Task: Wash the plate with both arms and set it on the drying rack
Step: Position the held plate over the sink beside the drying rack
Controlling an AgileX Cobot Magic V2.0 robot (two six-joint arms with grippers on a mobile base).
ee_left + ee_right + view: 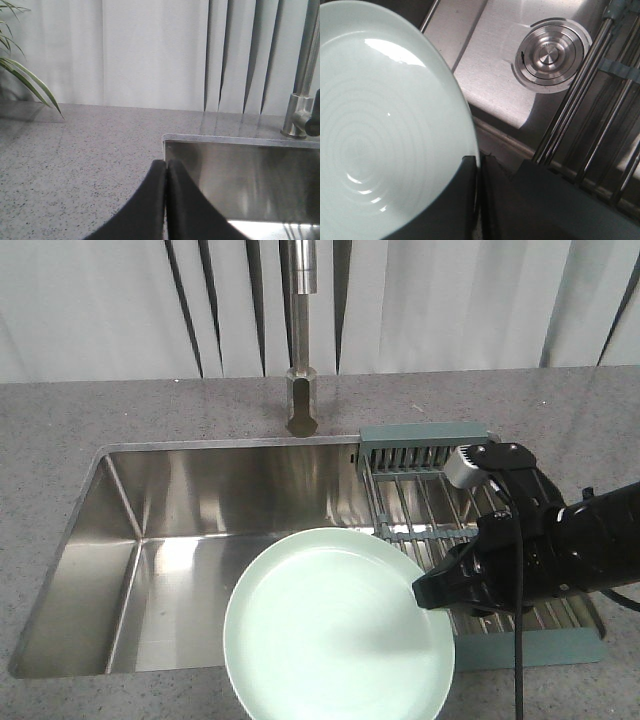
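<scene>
Right claw (428,592) is pinching the plate (335,635) by its rim, holding it over the front edge of the sink (120,490). Drying rack (425,502) is lying across the sink's right end. Left claw (166,165) is sitting closed, empty, just off the sink's corner.

Plate (335,640): round, pale mint-green, plain, with a low raised rim; face up, nearly level, lower centre of the front view.
Right tool (422,592): black; jaws clamped on the plate's right rim.
Right arm (560,550): black and bulky, grey-white block on top, black cable hanging; enters from the right edge.
Left tool (166,170): black fingers pressed together, nothing between them; bottom centre of the left wrist view.
Drying rack (412,505): parallel steel rods, grey-green end pieces, the far one slotted; right of centre, partly hidden by the arm.
</scene>
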